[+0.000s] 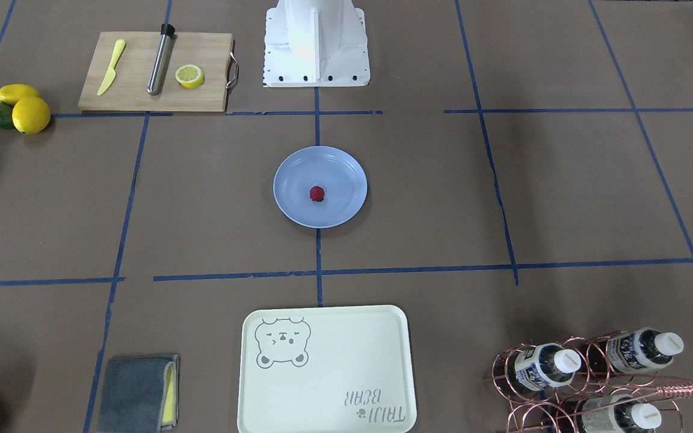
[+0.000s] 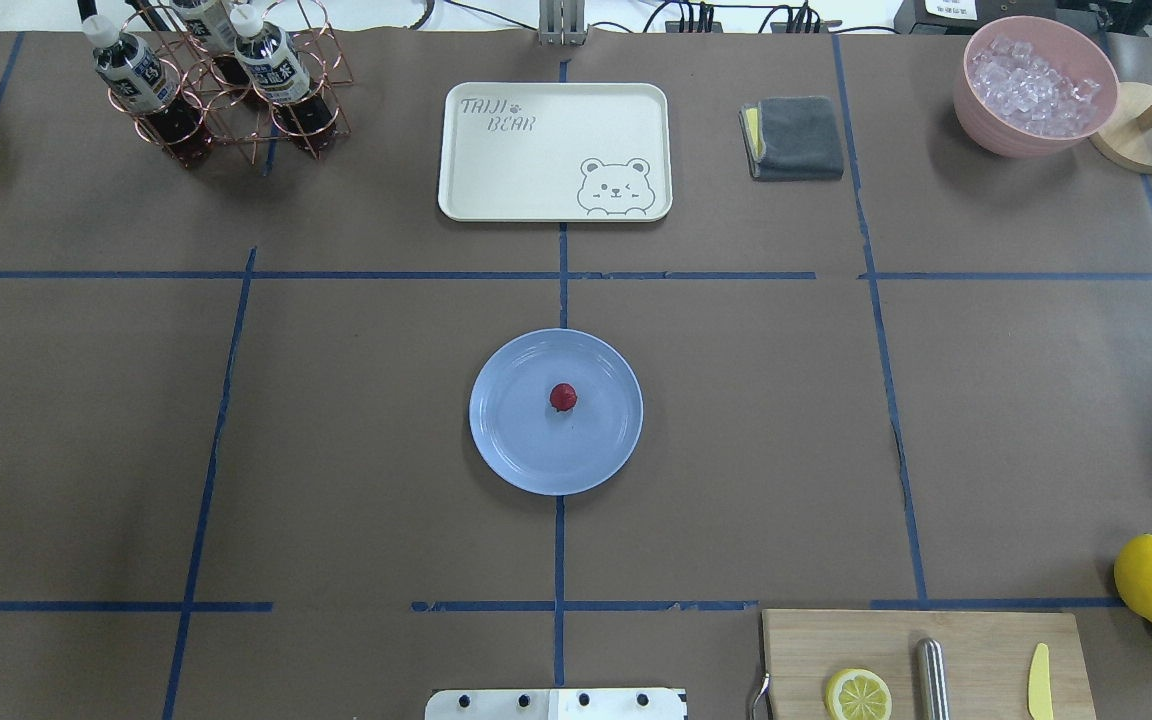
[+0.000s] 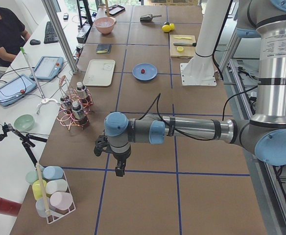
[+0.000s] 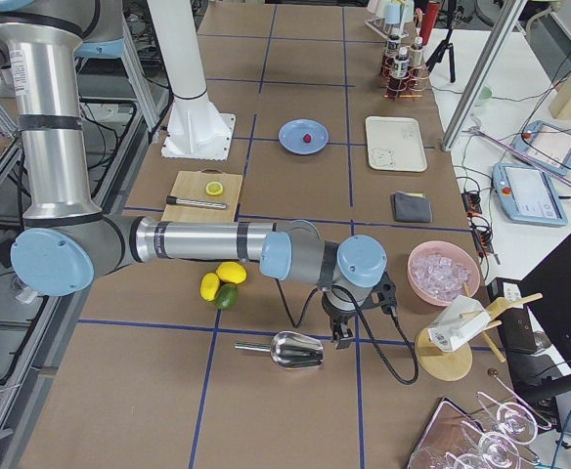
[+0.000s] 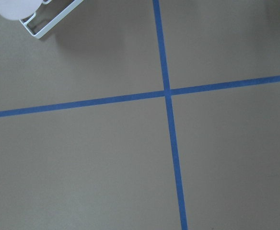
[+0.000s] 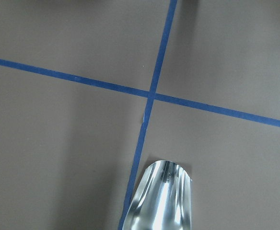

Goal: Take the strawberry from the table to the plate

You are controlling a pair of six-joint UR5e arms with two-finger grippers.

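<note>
Already the tiny dark-red bumpy strawberry (image 2: 563, 397) sits mid the round glossy light-blue plate (image 2: 501, 440), so likely just leave it, arms well clear; left gripper (image 3: 119, 171) and right gripper (image 4: 343, 337): can't tell if apart or together.

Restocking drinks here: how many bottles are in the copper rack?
3, all in the copper rack. In the overhead view: one bottle at left, one at right, one behind them, cut off by the top edge. None else shows.
</note>
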